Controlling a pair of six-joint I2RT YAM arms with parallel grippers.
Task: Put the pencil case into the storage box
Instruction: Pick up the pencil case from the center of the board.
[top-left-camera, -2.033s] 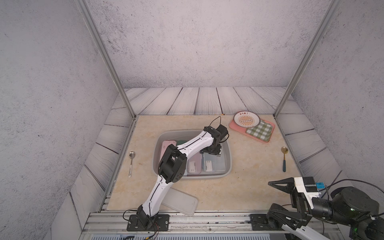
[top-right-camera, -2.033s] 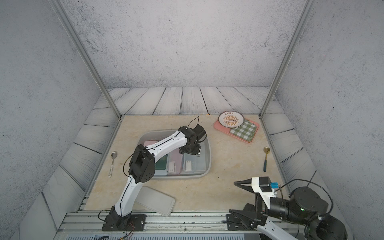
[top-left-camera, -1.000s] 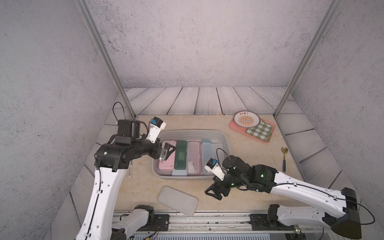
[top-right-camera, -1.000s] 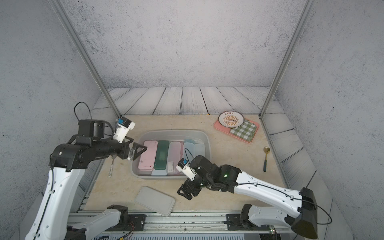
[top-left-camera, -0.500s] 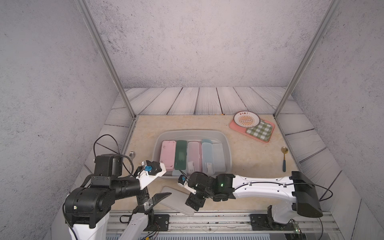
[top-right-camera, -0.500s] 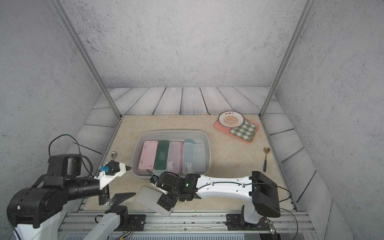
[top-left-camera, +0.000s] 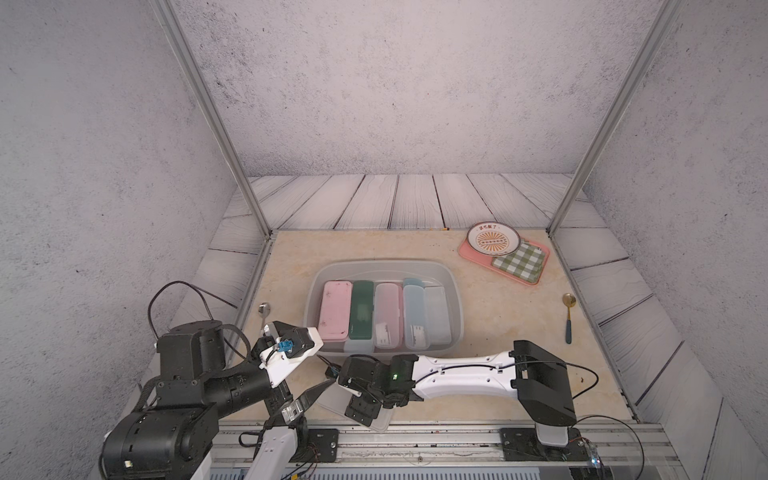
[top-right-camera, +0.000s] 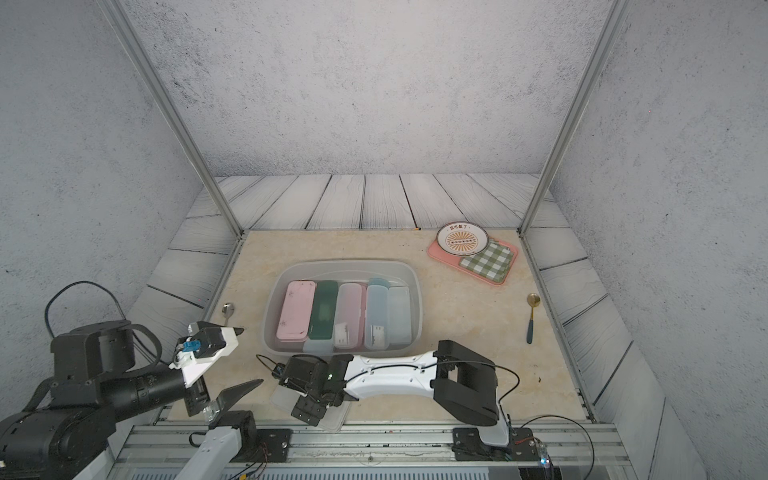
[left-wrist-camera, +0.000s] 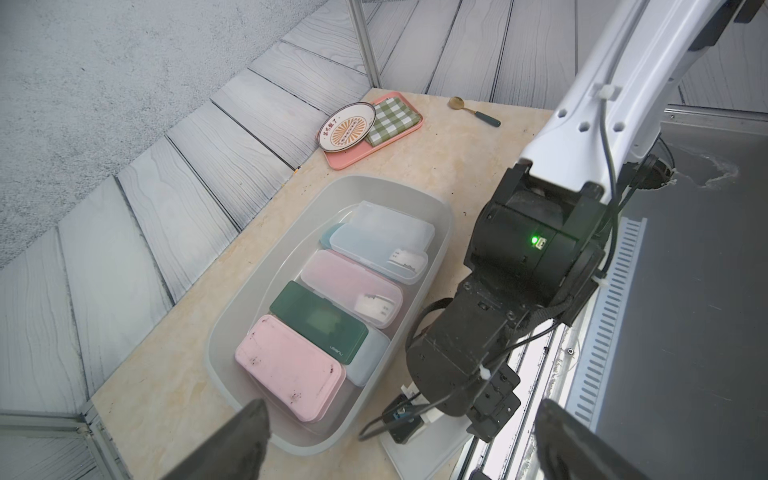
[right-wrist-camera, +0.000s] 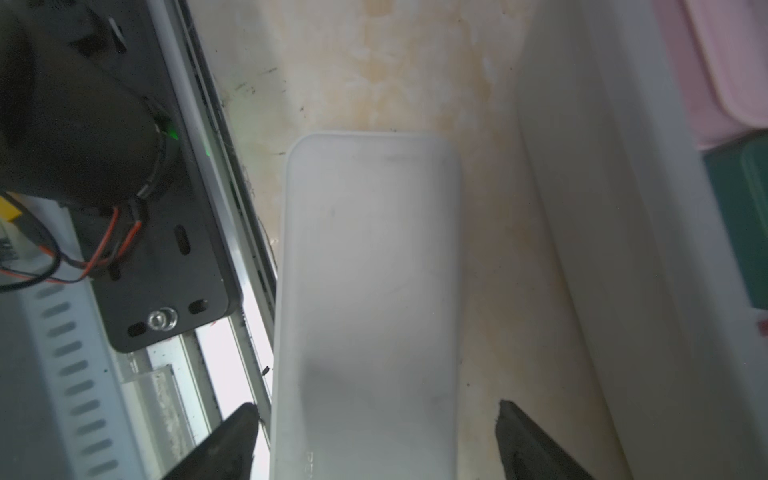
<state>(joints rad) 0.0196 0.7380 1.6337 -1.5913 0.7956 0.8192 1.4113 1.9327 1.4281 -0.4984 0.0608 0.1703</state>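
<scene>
Lettering in and around the storage box (left-wrist-camera: 441, 208)

Inside the storage box, the green pencil case (left-wrist-camera: 320, 322) carries small pale lettering at one end, seen upside down in the left wrist view, which seems to read "nusign". The pink see-through case (left-wrist-camera: 345, 282) and the blue see-through case (left-wrist-camera: 374, 245) beside it each hold a white printed label too small to read. Beyond the box, the plate (top-left-camera: 492, 239) bears brown Chinese characters above its sunburst, too small to make out for certain.
</scene>
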